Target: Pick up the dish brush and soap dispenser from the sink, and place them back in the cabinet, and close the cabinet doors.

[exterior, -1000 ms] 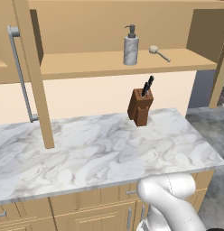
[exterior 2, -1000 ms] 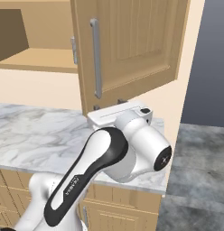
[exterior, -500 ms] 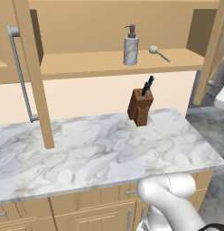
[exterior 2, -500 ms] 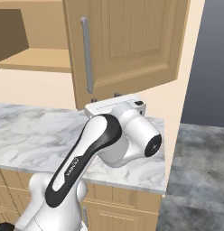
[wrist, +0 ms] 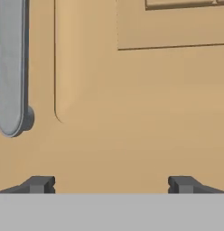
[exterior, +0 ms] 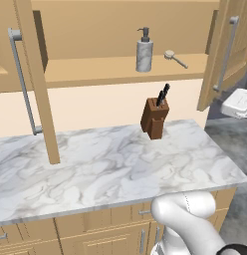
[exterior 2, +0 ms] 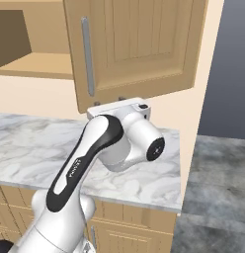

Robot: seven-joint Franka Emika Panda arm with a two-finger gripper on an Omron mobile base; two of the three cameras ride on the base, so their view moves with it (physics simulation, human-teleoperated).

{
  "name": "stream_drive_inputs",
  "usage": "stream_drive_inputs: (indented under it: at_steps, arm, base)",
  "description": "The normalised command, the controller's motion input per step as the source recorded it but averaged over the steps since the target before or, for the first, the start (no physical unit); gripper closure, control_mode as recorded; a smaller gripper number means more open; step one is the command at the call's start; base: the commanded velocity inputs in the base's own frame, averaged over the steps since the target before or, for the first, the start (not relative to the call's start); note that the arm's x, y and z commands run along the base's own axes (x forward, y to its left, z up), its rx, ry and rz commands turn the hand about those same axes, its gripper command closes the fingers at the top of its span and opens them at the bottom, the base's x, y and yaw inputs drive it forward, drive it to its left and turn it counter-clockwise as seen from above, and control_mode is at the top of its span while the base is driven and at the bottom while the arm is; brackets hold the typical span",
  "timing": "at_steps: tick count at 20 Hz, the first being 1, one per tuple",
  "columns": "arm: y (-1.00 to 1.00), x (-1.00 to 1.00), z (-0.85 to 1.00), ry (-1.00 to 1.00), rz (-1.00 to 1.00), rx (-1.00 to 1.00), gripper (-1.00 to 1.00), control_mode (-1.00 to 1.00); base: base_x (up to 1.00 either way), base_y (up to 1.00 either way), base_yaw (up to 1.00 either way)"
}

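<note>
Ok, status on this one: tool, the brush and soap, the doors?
Tool open, empty, up against right cabinet door. Soap dispenser and dish brush on cabinet shelf. Both doors open.

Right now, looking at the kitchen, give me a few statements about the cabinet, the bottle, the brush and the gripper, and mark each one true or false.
1. The soap dispenser stands on the cabinet shelf. True.
2. The dish brush lies on the counter. False: it lies on the shelf, beside the dispenser.
3. The gripper holds the brush. False: its jaws are open and empty, facing the right cabinet door.
4. A knife block stands on the counter. True.
5. Both cabinet doors are shut. False: both stand open.
</note>
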Motion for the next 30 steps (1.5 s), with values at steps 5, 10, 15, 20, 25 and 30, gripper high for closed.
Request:
stream_drive_inputs:
  at_steps: [5,10,15,20,25,30]
  arm:
    - [0.25,0.35,0.0,0.0,-0.07,0.0,-1.0,-1.0]
    - [0.26,0.36,0.0,-0.01,-0.1,0.0,-1.0,-1.0]
    - [0.24,0.33,0.0,-0.02,-0.13,0.0,-1.0,-1.0]
    - [0.19,0.29,0.0,-0.04,-0.13,0.0,-1.0,-1.0]
    - [0.16,0.28,0.0,-0.05,-0.11,0.0,-1.0,-1.0]
    - [0.13,0.29,0.0,-0.05,-0.1,0.0,-1.0,-1.0]
  base:
    - [0.0,0.0,0.0]
    - [0.0,0.0,0.0]
    - [0.0,0.0,0.0]
    - [0.0,0.0,0.0]
    - [0.0,0.0,0.0]
    - [0.0,0.0,0.0]
